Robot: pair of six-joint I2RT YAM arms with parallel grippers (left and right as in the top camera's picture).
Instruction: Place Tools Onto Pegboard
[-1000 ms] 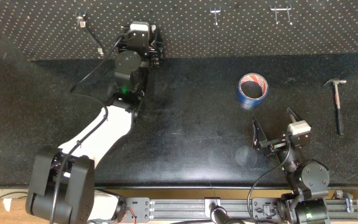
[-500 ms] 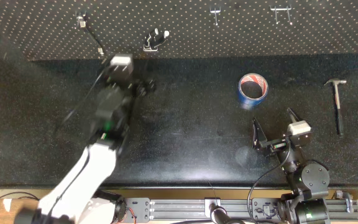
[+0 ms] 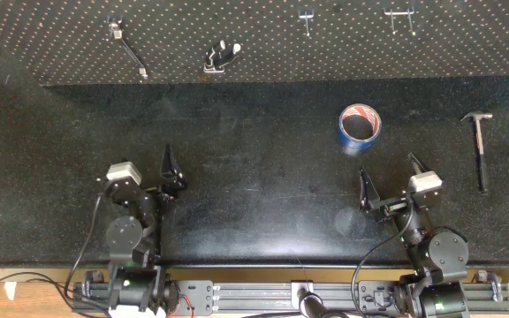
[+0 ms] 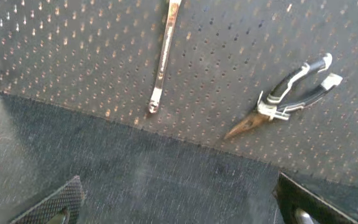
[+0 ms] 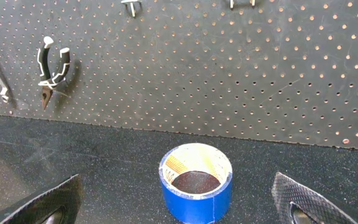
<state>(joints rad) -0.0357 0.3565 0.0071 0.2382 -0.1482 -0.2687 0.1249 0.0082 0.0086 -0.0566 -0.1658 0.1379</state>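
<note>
Hanging wrench [image 3: 131,51], pliers [image 3: 221,57] on pegboard [image 3: 343,44], tape [image 3: 360,129], hammer [image 3: 479,150] on mat [image 3: 263,168], left fingers [image 3: 168,163] and right fingers [image 3: 364,187] spread, empty

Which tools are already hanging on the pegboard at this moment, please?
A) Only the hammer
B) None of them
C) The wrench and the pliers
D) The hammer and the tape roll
C: the wrench and the pliers hang on the pegboard, while the tape roll and the hammer lie on the table.
</note>
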